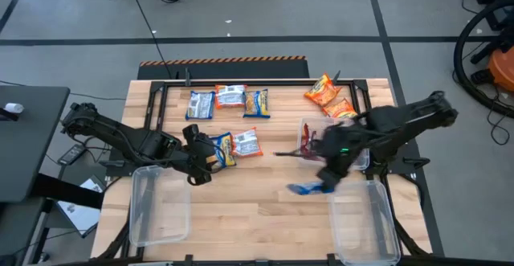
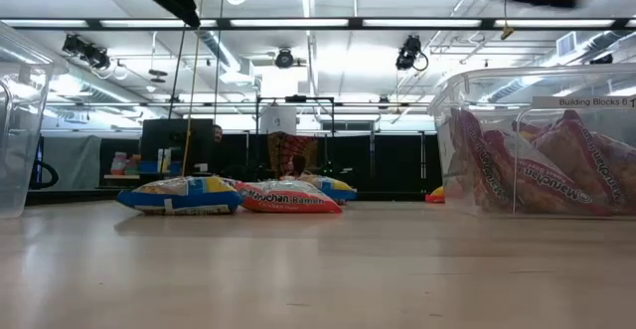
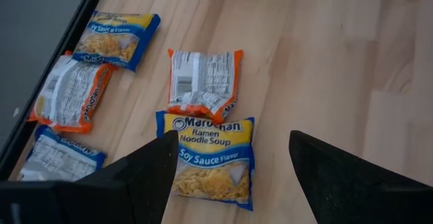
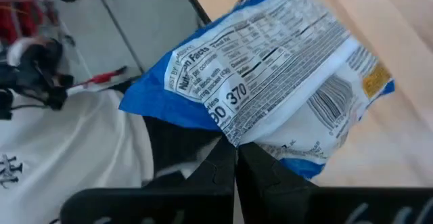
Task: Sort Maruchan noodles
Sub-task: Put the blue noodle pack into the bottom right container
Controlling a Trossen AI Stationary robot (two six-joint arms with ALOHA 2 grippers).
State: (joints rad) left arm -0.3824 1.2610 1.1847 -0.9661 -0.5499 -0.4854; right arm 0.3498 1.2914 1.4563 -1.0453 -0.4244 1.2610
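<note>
Right gripper (image 4: 235, 158) pinches blue packet (image 4: 270, 68) — raised above table (image 1: 257, 210).

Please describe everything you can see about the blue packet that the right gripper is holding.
The blue packet is a crinkly plastic ramen pouch, blue at its edges, with a white back panel showing nutrition facts and a barcode. The right gripper is shut on one edge of it, so it hangs lifted above the wooden table, beside the near right clear bin. In the high view it shows as a small blue shape. Nothing else touches it.
</note>
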